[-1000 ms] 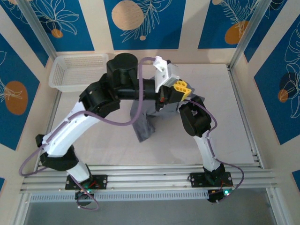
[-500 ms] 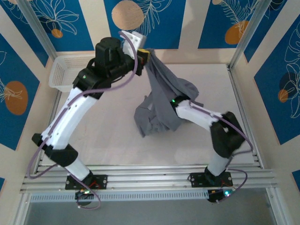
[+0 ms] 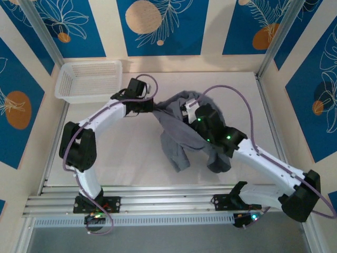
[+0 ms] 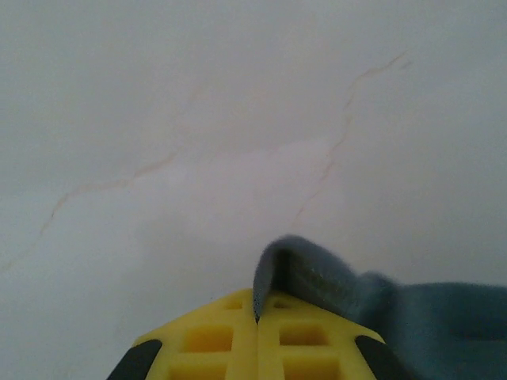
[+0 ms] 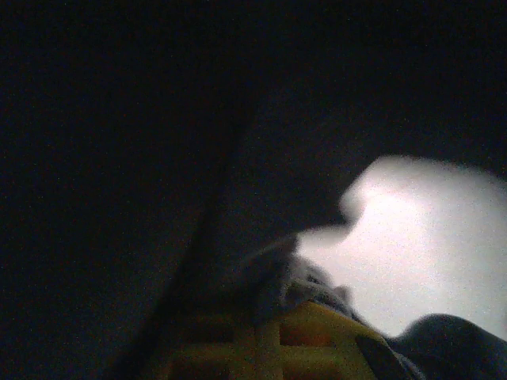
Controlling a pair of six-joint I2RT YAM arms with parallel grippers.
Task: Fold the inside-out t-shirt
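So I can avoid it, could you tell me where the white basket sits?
In the top view, the white basket sits in the far left corner of the table, apart from the t-shirt.

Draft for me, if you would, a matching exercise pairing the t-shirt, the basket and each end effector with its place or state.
Things:
1. t-shirt
2. basket
3. left end effector
4. right end effector

Places or states:
A. white, at the far left corner
B. shut on a fabric edge above the bare pale table
C. dark grey, bunched mid-table between the arms
D. shut on fabric, shrouded in dark cloth

Pairs: 1-C, 2-A, 3-B, 4-D
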